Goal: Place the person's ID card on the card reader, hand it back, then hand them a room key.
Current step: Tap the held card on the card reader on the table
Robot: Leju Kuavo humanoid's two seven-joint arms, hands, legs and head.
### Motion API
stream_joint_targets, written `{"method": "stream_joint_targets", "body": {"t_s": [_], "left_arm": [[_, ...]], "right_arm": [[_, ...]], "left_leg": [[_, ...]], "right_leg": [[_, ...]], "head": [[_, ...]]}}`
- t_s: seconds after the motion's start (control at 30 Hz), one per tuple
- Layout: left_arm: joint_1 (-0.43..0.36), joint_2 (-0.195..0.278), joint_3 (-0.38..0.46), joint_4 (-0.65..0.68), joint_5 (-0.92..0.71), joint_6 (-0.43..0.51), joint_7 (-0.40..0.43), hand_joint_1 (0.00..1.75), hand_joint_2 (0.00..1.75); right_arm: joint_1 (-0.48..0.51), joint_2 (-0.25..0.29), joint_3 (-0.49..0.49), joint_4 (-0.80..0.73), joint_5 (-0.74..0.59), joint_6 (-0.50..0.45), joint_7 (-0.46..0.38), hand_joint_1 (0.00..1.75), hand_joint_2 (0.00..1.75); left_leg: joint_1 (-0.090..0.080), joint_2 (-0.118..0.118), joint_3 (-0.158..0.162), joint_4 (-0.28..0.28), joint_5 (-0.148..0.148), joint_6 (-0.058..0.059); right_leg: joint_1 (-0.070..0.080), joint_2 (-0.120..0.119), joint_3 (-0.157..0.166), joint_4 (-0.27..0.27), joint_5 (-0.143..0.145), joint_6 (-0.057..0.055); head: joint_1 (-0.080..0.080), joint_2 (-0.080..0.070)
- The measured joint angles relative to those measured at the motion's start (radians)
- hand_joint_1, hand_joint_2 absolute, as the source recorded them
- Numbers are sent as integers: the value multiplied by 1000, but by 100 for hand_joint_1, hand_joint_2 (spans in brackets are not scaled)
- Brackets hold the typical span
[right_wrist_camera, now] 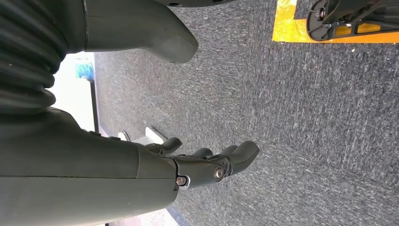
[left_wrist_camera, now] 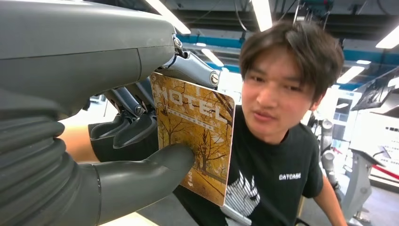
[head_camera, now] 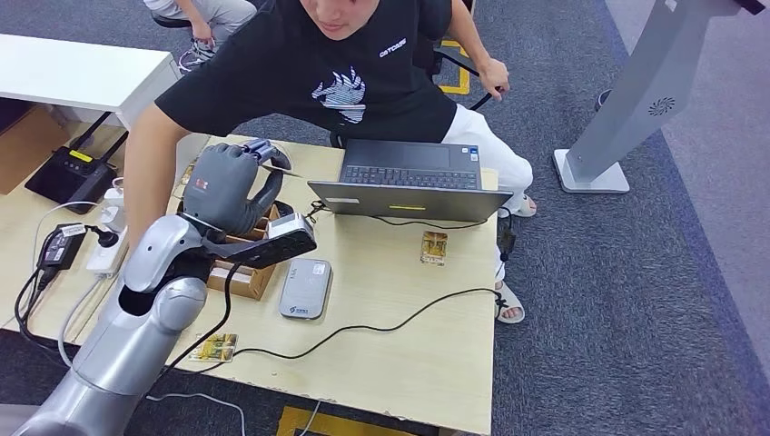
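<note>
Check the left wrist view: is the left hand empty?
No, the left hand holds a yellow autumn-tree card printed HOTEL between its thumb and fingers.

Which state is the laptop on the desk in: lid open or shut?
Open. The laptop shows its keyboard, with the lid folded back towards the robot.

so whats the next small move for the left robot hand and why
Probably hold the hotel key card out and steady until the person takes it: the left robot hand is raised with the card pinched, facing them, and no hand of theirs is on it yet.
</note>
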Motion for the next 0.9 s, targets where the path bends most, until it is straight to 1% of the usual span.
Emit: {"method": "stream_joint_targets", "body": {"t_s": [0.17,0.3,0.5,0.63,0.77,0.9], "left_arm": [[12,53,-13,-60,37,-53,5,175,175],[41,94,-21,-80,68,-84,0,175,175],[71,131,-26,-91,87,-97,-1,175,175],[144,159,-26,-86,107,-90,2,175,175],[232,164,-26,-49,109,-64,-3,175,175],[267,164,-26,-23,108,-59,-5,175,175]], "right_arm": [[2,1,-12,0,-9,-4,0,0,175],[2,1,-21,0,-12,-5,0,0,175],[2,2,-24,0,-14,-6,3,0,175],[3,3,-24,0,-12,-6,5,0,175],[3,4,-24,0,-6,-6,6,0,175],[3,4,-24,0,-5,-6,6,0,175]], "left_leg": [[0,0,0,0,0,0],[0,0,0,0,0,0],[0,0,0,0,0,0],[0,1,0,0,0,0],[0,1,-1,0,0,0],[0,0,-1,0,0,0]], "right_leg": [[0,0,0,0,0,0],[0,0,0,0,0,0],[0,0,0,0,0,0],[0,1,-1,0,0,0],[0,0,-2,0,-1,0],[0,0,-2,0,-1,0]], "head": [[0,0],[0,0],[0,0],[0,0],[0,0],[0,0]]}}
